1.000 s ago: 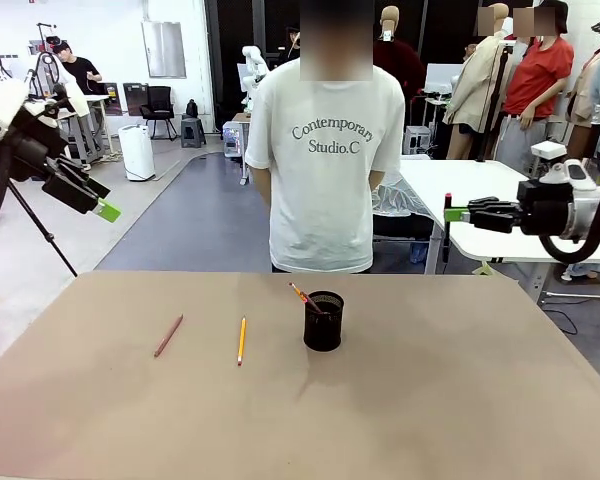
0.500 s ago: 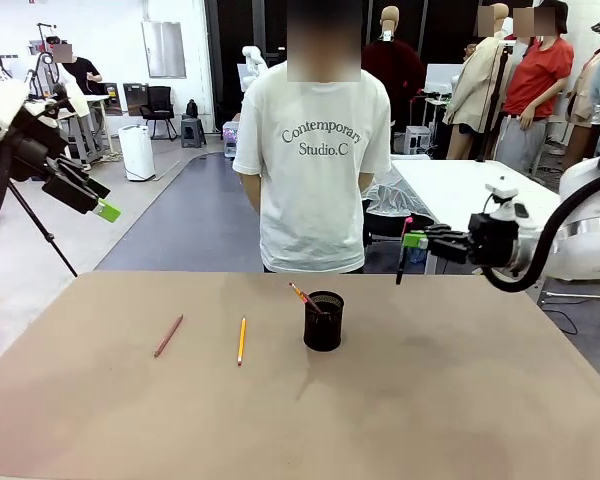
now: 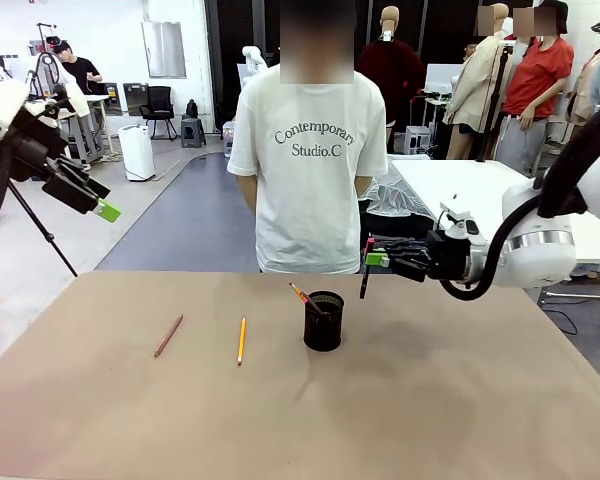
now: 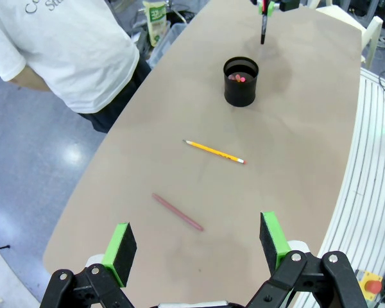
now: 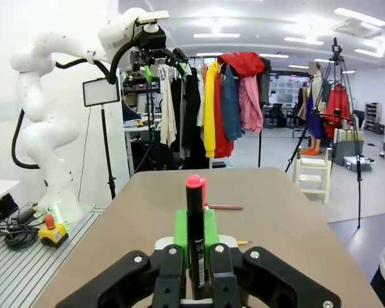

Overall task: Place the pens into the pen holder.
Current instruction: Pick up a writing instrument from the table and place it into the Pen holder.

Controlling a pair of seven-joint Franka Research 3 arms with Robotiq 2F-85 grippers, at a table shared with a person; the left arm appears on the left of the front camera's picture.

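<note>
The black mesh pen holder (image 3: pixel 323 320) stands mid-table with an orange pen (image 3: pixel 300 293) leaning out of it. Left of it on the table lie a yellow pen (image 3: pixel 241 340) and a reddish-brown pen (image 3: pixel 168 335). My right gripper (image 3: pixel 373 260) hovers just right of and above the holder, shut on a dark pen with a pink cap (image 3: pixel 364 275), held upright. In the right wrist view that pen (image 5: pixel 194 218) rises between the shut jaws of the right gripper (image 5: pixel 196 250). My left gripper (image 3: pixel 92 202) stays high at the far left, open; in its view (image 4: pixel 197 240) the holder (image 4: pixel 241 81), yellow pen (image 4: pixel 214 151) and reddish-brown pen (image 4: pixel 177 212) lie below.
A person in a white T-shirt (image 3: pixel 310 170) stands at the table's far edge, behind the holder, hands out of sight. The brown table (image 3: pixel 430 400) has bare room on its right half and along the front.
My right arm has swung left from off the table's right side, carrying the pink-capped pen to just right of the holder. The left arm has not moved.
</note>
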